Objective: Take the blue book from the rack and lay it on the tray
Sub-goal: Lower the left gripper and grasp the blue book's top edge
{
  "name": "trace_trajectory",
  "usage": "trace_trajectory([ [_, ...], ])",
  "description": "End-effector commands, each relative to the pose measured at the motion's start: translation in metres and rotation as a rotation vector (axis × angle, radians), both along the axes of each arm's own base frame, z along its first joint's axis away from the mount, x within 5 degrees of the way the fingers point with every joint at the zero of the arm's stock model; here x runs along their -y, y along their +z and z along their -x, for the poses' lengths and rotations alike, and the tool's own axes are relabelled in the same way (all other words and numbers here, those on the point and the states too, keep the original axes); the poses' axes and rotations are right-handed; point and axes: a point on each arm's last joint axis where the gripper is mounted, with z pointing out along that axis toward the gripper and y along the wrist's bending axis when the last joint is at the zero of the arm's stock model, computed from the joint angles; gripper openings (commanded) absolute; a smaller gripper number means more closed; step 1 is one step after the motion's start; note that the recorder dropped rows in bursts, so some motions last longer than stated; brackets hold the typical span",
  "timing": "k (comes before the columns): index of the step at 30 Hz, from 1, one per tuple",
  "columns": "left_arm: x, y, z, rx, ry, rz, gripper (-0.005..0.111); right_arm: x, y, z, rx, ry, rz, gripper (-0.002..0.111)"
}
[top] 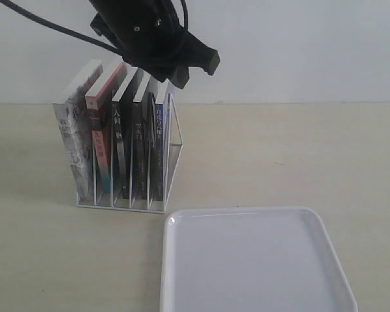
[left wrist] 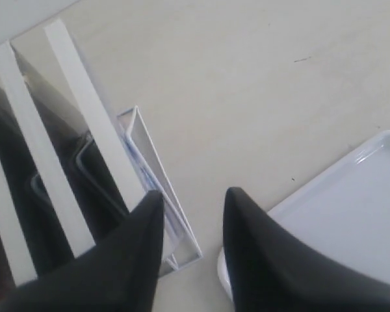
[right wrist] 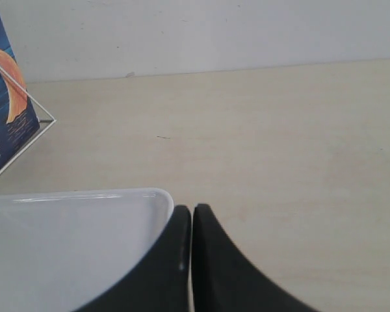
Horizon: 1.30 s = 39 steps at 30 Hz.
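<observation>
The blue book (top: 160,140) stands upright in the rightmost slot of the white wire rack (top: 173,170). Its blue spine faces the exterior view, and its orange crescent cover (right wrist: 6,97) shows in the right wrist view. My left gripper (top: 164,79) hovers open just above the book's top edge (left wrist: 143,170). One finger (left wrist: 140,240) is over the book and the other finger (left wrist: 260,253) is beyond the rack's end. The white tray (top: 247,260) lies flat in front of the rack, to its right. My right gripper (right wrist: 192,213) is shut and empty at the tray's corner (right wrist: 157,198).
Black-spined books (top: 127,140), a pink-and-teal-spined one (top: 101,140) and a pale one (top: 73,140) fill the rack's other slots. The beige tabletop (top: 299,156) stretches to the right of the rack. A white wall runs along the back.
</observation>
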Motion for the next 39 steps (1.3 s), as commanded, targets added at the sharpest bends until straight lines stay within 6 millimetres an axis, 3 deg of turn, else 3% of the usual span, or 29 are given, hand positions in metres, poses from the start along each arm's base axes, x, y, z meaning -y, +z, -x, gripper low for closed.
trace_trajectory([
  [1,0.003,-0.001,-0.001,-0.003,0.051,0.026,0.029,0.001,0.001,0.0,0.016,-0.008,0.002,0.0],
  [6,-0.002,-0.001,-0.005,0.015,0.133,0.012,0.038,0.001,0.001,0.0,0.016,-0.008,0.002,0.0],
  [35,0.001,-0.03,-0.016,-0.033,0.197,-0.065,0.038,0.001,0.002,0.0,0.018,-0.008,0.001,0.0],
  [39,0.004,-0.048,-0.02,-0.074,0.2,-0.101,0.038,0.001,0.002,0.0,0.018,-0.008,0.001,0.0],
])
